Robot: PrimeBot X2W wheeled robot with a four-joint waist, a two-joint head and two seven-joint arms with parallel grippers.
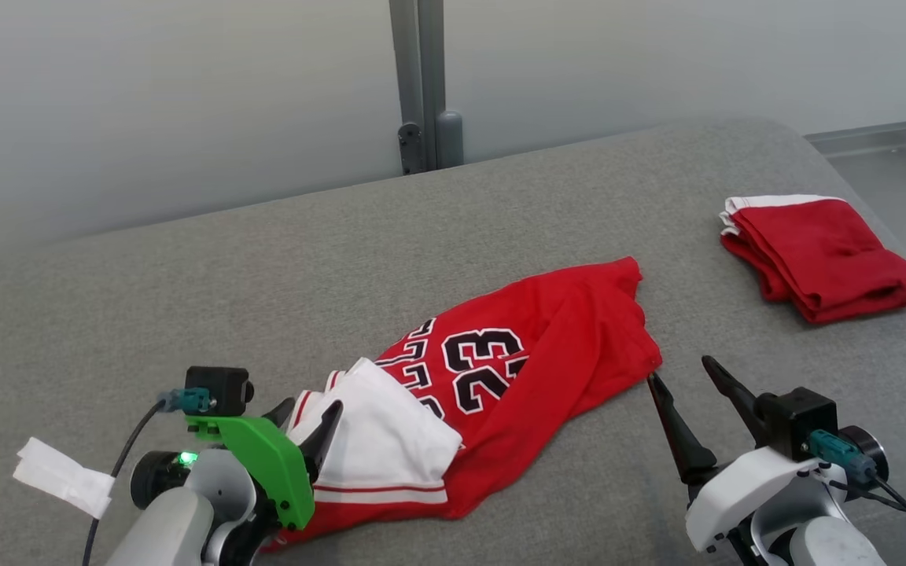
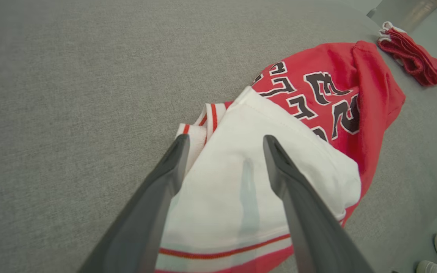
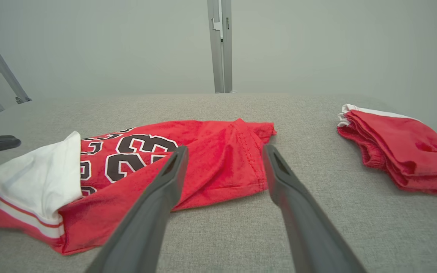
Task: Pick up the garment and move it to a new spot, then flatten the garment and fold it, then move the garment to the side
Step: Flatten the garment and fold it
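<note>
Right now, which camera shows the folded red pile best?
The head view: the folded red pile lies whole, seen from above. The right wrist view cuts off its right end; the left wrist view shows it small, in a corner.

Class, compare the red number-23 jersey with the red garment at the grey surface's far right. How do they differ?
The crumpled red fabric jersey lies loose and bunched; the small red fabric garment is neatly folded. The jersey shows black numerals and a white turned-out panel; the folded garment, just a white edge. The jersey spreads wider. Both are red.
</note>
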